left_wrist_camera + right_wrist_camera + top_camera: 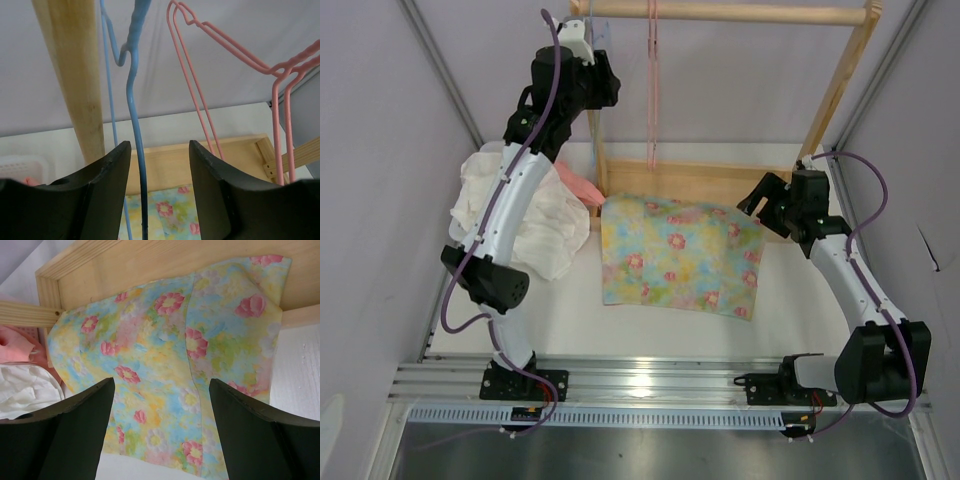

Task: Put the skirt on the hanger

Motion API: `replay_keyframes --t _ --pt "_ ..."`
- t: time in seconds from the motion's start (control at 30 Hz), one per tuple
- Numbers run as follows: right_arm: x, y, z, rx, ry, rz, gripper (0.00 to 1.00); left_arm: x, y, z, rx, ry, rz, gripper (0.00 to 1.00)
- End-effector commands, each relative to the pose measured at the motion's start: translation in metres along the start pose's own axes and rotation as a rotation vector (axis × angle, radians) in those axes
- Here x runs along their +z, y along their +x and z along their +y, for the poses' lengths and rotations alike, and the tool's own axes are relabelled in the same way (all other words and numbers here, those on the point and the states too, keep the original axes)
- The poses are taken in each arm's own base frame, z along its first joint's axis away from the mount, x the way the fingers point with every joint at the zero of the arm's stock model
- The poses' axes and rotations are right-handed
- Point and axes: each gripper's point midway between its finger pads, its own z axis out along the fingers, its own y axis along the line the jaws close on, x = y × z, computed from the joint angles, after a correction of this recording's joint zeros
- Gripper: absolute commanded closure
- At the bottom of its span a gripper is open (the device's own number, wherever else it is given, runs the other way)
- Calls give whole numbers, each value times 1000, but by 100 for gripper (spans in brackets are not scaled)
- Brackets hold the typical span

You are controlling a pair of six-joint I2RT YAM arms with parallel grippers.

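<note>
Skirt (680,255) on the hanger (131,100) yet?
— No. It lies flat on the white table (785,310), far edge over the wooden rack's (720,12) base. Hanger hangs at the rack rail, beside a pink hanger (653,70).
— Grippers?
— Left gripper (160,150) up at the hanger, fingers apart, blue wire between them, not pinched. Right gripper (162,385) wide open, empty, over the skirt.
— So?
— Nothing done, I'd say; all left. Pale walls close in; white cloth (555,225) heaped left.

Pale lilac walls (380,100), white table (650,335), wooden rack (720,12) at back, metal rail (650,378) in front.
</note>
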Motion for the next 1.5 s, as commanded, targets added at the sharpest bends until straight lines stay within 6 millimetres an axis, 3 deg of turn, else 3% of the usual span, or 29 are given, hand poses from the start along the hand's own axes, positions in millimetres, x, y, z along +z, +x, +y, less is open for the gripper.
replay_keyframes --t 0.0,0.2,0.5,0.6,0.63,0.73,1.03,1.1,1.27,1.3,1.4,1.43,1.47 --pt "1 -8 7 -21 -40 -26 17 -13 -32 -6 -24 15 -96 45" --pt "2 -4 3 -36 -35 -17 17 -12 -45 -1 -15 -16 -149 46" --pt "3 -3 6 -35 -49 -7 17 -19 -55 2 -4 -69 -173 57" --pt "2 -4 6 -40 -48 -8 17 -18 -53 1 19 -84 -170 70" --pt "1 -3 6 -42 -48 -6 17 -19 -55 0 33 -84 -175 80" --pt "2 -3 6 -48 -48 -3 17 -23 -64 -5 63 -77 -203 99" --pt "-1 -8 10 -65 -60 -15 17 -35 -78 -15 132 -15 -244 100" --pt "-1 -8 11 -71 -66 -13 17 -46 -92 -18 151 1 -297 100" --pt "-3 -7 13 -84 -76 -11 17 -51 -83 -30 205 80 -269 100" --pt "-4 -9 14 -87 -81 -16 17 -61 -90 -33 214 99 -291 100" --pt "-6 -10 16 -95 -95 -24 17 -57 -61 -38 253 165 -295 100" --pt "-6 -9 16 -96 -94 -23 17 -74 -75 -38 251 163 -348 100" --pt "-6 -10 17 -96 -96 -22 17 -73 -71 -34 250 166 -331 100"
